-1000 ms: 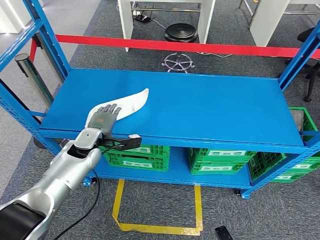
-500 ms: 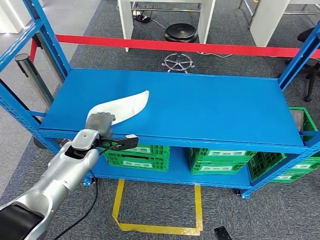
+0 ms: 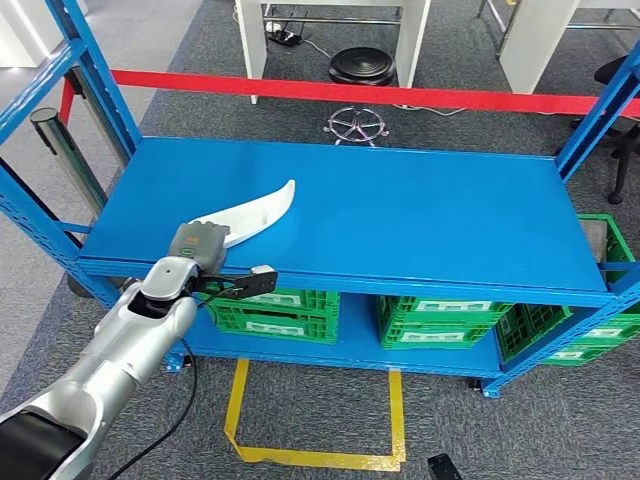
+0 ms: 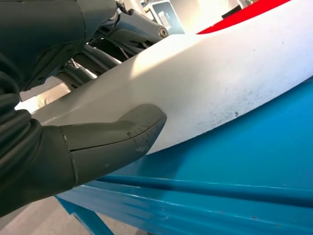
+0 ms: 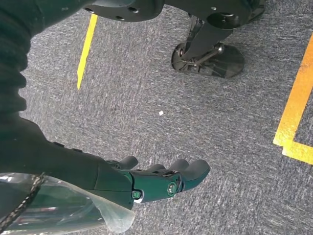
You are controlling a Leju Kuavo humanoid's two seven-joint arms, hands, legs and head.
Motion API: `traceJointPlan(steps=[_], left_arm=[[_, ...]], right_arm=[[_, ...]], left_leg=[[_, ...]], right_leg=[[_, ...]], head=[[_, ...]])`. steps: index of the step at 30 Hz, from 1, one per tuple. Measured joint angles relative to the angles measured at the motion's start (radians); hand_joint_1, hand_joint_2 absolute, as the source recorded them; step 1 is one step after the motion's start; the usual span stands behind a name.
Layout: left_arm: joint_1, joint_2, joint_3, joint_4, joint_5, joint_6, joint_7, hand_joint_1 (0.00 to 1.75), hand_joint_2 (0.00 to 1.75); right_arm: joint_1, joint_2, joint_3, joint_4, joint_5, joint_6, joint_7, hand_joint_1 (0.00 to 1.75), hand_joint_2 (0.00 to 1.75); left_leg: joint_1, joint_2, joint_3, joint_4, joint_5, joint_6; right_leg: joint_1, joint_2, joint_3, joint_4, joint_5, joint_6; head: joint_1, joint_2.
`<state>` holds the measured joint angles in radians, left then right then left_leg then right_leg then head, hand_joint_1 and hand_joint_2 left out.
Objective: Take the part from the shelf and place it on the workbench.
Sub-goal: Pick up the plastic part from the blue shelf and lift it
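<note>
One white part [image 3: 245,213], long and curved like a blade, lies on the top deck of the blue shelf [image 3: 392,210] toward its left end, seen from the head view. The left hand [image 3: 198,243] sits at the part's near end by the shelf's front edge, its fingers curled down over that end. Green crates [image 3: 294,312] stand on the lower deck; they stand in stacks at the left, middle and right. One red bar [image 3: 377,95] runs across behind the shelf, and one yellow taped outline [image 3: 317,455] marks the carpet in front.

From the left wrist view, the left hand [image 4: 55,122] grips the part [image 4: 229,83]: the thick grey thumb [image 4: 122,137] presses against its lower face while darker fingers [image 4: 107,46] close over the other side. The part's lower edge meets the blue shelf [image 4: 258,161].

From the right wrist view, the right hand [image 5: 147,181] hangs over grey carpet [image 5: 229,147], holding nothing, its fingers [image 5: 184,174] nearly straight and lying side by side.
</note>
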<state>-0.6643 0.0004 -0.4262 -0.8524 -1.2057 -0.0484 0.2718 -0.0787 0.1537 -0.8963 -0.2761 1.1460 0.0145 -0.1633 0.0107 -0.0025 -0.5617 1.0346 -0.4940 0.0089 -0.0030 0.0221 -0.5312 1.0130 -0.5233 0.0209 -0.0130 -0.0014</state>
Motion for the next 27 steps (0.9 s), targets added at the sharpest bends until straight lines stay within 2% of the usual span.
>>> traceJointPlan(steps=[16,22,27], left_arm=[[0.007,0.001,0.005,-0.011,0.007,0.001,-0.005,1.75,1.75],[0.026,0.005,0.012,-0.033,0.046,0.031,-0.047,1.75,1.75],[0.072,0.011,0.024,-0.095,0.103,0.104,-0.104,1.75,1.75]], right_arm=[[0.002,0.0,0.002,0.0,-0.002,0.0,0.0,0.0,1.75],[0.007,0.0,0.012,0.0,-0.011,0.0,-0.007,0.0,1.75],[0.01,0.0,0.024,0.0,-0.032,-0.004,-0.009,0.0,1.75]], left_leg=[[0.0,0.0,0.0,0.0,0.001,-0.001],[0.0,0.0,0.0,0.0,0.001,-0.001],[0.0,0.0,0.0,0.0,0.001,-0.001]], right_leg=[[0.0,0.0,0.0,0.001,0.0,0.0],[0.0,-0.001,0.0,0.001,0.0,0.0],[0.0,-0.001,0.0,0.001,0.0,0.0]], head=[[0.0,0.0],[0.0,0.0],[0.0,0.0]])
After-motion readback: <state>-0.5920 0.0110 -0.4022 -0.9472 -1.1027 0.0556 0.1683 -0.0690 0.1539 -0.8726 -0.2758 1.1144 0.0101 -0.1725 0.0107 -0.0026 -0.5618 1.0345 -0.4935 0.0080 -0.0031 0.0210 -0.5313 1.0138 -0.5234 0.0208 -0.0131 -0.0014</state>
